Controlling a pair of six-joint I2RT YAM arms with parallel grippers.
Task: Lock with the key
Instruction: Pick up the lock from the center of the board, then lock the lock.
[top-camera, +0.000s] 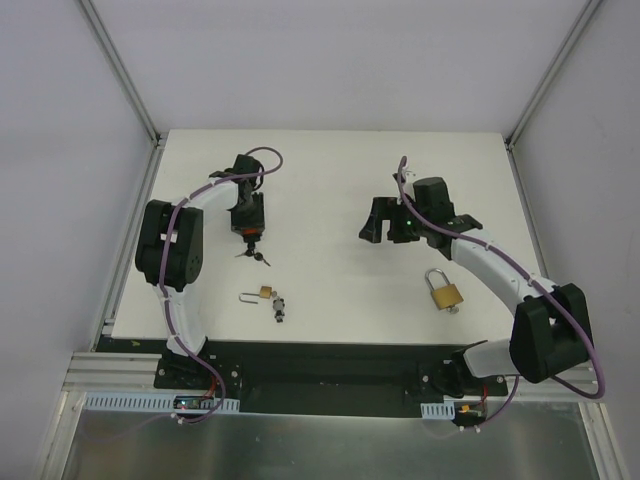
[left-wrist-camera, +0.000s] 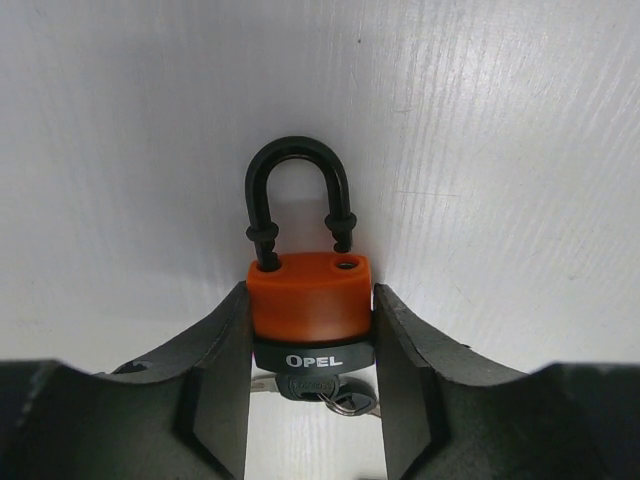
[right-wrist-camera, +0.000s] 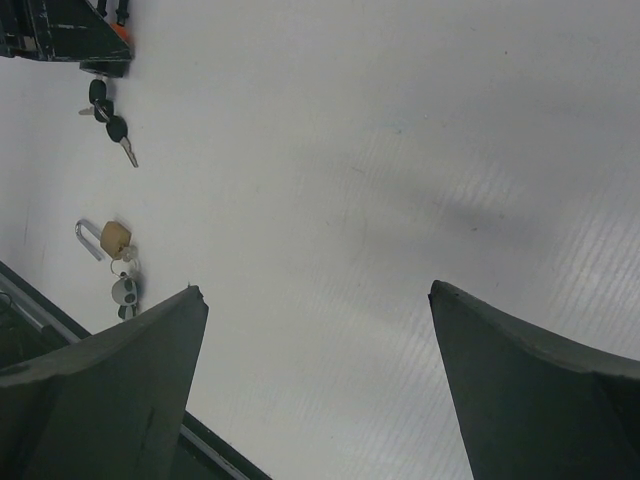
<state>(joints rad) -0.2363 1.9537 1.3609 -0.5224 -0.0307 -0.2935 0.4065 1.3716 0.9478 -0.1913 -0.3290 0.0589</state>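
Grips the orange padlock (left-wrist-camera: 308, 295) across its two flanks with the left fingers (left-wrist-camera: 215, 400), pads flush against both sides of the body. Pins it flat on the white worktop (top-camera: 330, 180), left of centre. Shows the black shackle (left-wrist-camera: 297, 160) pointing straight away from the wrist, so puts the lock's long axis in line with the fingers rather than across them. Looks unlocked: one shackle leg seated, the other seemingly lifted clear of its hole. Carries the key (left-wrist-camera: 315, 388) at the opposite end, under the black base, low between the fingers and trailing with its ring towards the near edge.

Keeps the right fingers (right-wrist-camera: 110, 390) spread wide, grasping nothing, hovering over bare worktop well apart from the lock on the other side. Makes the left arm by far the nearer one. Probably calls for the left fingers to lift the lock to the middle, its shackle towards the right fingers.

Also holds a small brass padlock (top-camera: 265, 293) with keys near the left base, and a larger brass padlock (top-camera: 445, 292) beside the right arm, both untouched.
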